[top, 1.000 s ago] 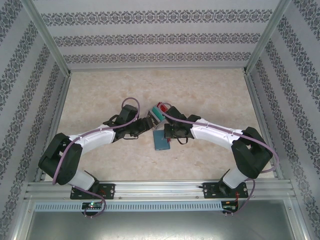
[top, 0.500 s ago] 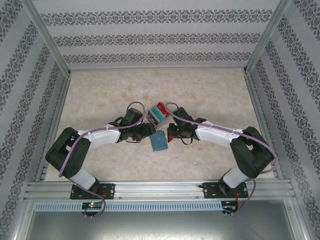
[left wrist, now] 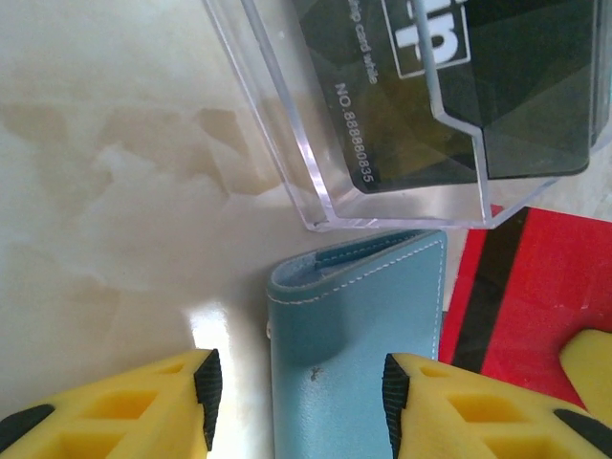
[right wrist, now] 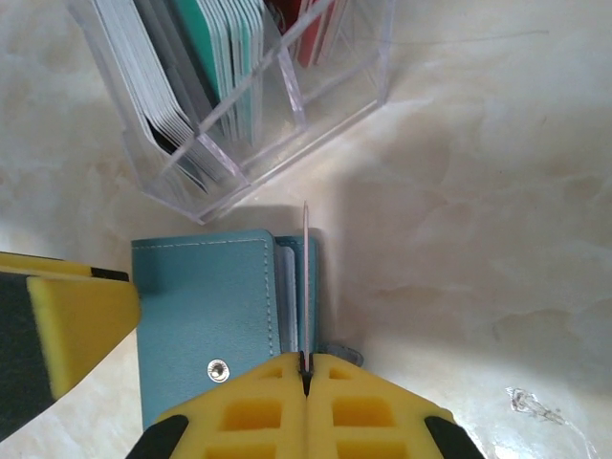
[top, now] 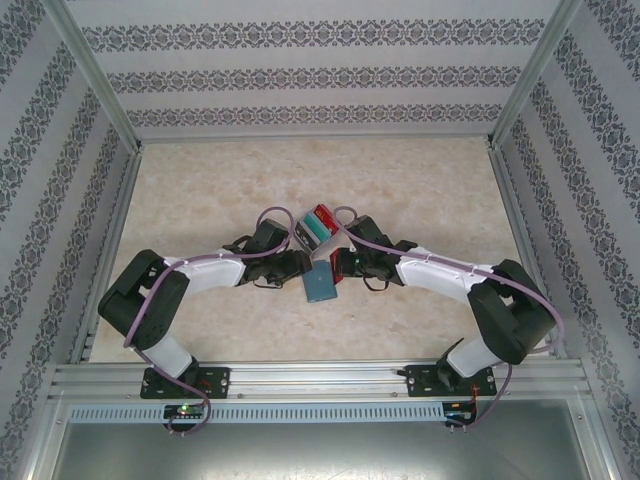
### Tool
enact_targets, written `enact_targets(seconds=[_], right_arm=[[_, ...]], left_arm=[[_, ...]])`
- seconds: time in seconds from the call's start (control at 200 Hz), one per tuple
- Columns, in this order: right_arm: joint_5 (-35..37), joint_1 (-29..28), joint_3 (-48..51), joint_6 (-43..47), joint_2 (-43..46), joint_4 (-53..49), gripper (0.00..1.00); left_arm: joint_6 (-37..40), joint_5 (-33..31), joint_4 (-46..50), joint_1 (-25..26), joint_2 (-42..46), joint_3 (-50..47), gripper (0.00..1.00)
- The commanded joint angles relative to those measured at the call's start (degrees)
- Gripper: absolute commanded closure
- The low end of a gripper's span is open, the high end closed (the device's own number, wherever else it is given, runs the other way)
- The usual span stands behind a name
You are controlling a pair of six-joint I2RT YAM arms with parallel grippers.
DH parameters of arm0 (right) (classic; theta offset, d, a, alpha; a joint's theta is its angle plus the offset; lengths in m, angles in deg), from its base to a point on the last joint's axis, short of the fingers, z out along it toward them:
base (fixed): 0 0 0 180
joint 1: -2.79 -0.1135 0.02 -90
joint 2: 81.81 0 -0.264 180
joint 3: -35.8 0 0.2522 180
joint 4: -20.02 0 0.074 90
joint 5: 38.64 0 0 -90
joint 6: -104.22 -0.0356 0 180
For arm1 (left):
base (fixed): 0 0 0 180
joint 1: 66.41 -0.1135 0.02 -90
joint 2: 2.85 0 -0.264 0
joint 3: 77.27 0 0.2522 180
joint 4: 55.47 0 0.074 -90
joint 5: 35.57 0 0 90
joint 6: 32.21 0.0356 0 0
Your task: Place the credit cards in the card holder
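Bright even light, soft close-up blur

Left wrist view: card holder [left wrist: 354,363] cut off at 6 o'clock. Clear plastic box [left wrist: 316,182] cut off at 12 and 3 o'clock, the print inside readable. Red card [left wrist: 535,287] partly behind the holder. Right wrist view: this card stands edge-on in the closed right hand [right wrist: 305,361], faces hidden.

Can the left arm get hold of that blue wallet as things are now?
Probably not: the wallet is wider than its open jaws and reaches under the right finger. The clear box stands beyond it, the red card off to one side.
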State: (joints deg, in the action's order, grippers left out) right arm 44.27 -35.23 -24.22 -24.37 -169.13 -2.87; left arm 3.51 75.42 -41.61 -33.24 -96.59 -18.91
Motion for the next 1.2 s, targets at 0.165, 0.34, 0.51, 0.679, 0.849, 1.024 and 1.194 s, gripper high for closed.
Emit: enact_targets(seconds=[0.165,0.34,0.51,0.679,0.849,1.024,1.194], right_arm=[[-3.6,-0.4,0.7,2.1,-2.2,2.0,1.00],[-7.3,-0.3,1.3,0.8,-1.6,5.5,1.00],[-10.7,1.0,1.9,-2.3,-1.3,8.7,1.00],[-12.6,2.2,3.9,-5.9,0.3,11.6,1.00],[-14.6,3.2,4.9,-7.1,1.8,13.1,1.00],[-17.6,3.3,4.8,-8.1,1.4,15.0,1.00],[-20.7,3.3,3.6,-9.7,-1.0,17.3,1.00]], left_arm=[[0.2,1.7,-2.8,1.4,-2.1,0.7,0.52],[-0.1,1.9,-4.0,2.0,-3.3,1.1,0.57],[-0.5,2.1,-5.0,2.4,-4.5,1.6,0.55],[-0.2,2.0,-4.9,2.5,-3.2,1.7,0.41],[2.3,-2.4,0.7,2.5,-0.2,1.9,0.30],[3.9,-4.6,5.3,2.5,0.6,3.3,0.26],[4.4,-2.9,1.7,2.5,1.3,2.3,0.27]])
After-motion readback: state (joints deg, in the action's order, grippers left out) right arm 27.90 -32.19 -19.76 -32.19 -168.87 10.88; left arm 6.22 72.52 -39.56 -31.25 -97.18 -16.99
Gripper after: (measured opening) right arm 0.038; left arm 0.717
